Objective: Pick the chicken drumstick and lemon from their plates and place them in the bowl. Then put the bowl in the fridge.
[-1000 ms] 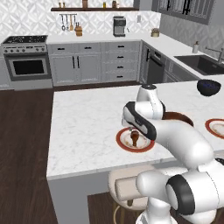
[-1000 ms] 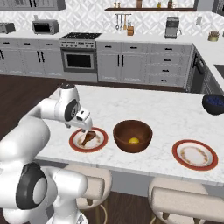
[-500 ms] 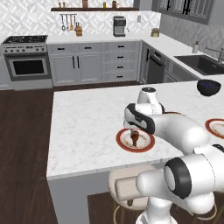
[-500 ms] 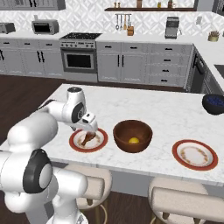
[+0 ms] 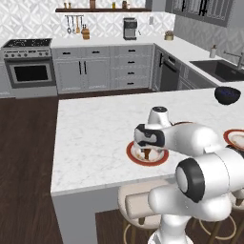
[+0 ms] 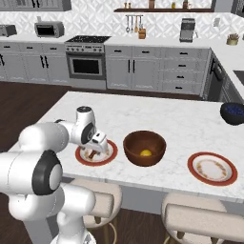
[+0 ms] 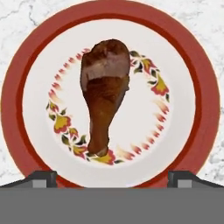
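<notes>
A: The counter (image 6: pixel 157 119) looks like white marble with grey veins, smooth. The bowl (image 6: pixel 144 147)?

B: Dark reddish wood, smooth with a soft sheen. The plate (image 7: pixel 205 105) looks glazed ceramic, red rim, painted flowers. The drumstick (image 7: pixel 104 96) has browned, rough, matt skin.

Bright, even rendered light — soft shadows, slight pixelation.

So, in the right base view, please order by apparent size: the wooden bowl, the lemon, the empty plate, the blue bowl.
1. Empty plate and wooden bowl: they look almost alike, so I do not rank them.
2. Blue bowl: smaller, but farther from the camera and cut by the edge.
3. Lemon.
</notes>
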Robot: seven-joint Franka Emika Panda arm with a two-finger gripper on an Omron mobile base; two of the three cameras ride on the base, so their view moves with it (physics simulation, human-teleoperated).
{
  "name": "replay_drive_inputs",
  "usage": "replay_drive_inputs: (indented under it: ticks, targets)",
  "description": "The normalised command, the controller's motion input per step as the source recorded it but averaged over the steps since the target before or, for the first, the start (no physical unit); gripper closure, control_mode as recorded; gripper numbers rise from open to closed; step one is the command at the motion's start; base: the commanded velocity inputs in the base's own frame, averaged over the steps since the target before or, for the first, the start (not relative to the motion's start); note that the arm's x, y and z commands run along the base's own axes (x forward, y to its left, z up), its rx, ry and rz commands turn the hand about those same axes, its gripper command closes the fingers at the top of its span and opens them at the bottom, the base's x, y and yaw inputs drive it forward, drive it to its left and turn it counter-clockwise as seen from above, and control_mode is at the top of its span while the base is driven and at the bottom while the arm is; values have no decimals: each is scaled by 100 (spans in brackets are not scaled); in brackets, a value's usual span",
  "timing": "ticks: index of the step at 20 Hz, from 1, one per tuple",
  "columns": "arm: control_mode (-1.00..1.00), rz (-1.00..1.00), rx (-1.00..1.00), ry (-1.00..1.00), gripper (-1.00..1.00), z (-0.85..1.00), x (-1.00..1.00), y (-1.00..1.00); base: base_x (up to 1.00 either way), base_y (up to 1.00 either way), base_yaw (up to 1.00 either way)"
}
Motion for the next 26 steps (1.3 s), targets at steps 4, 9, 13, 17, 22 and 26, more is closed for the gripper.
replay_drive_inputs:
  ticks: [4, 9, 13, 17, 22, 26]
  targets:
    - [-100, 0, 0, 0, -100, -20, 43, 0, 0, 0, 0]
    - [-100, 0, 0, 1, -100, -12, 30, 0, 0, 0, 0]
    - [-100, 0, 0, 0, -100, -16, 30, 0, 0, 0, 0]
    - [-100, 0, 0, 0, -100, -38, 12, 0, 0, 0, 0]
    - [-100, 0, 0, 0, 100, -48, 19, 0, 0, 0, 0]
    - [-100, 0, 0, 0, 100, -29, 3, 0, 0, 0, 0]
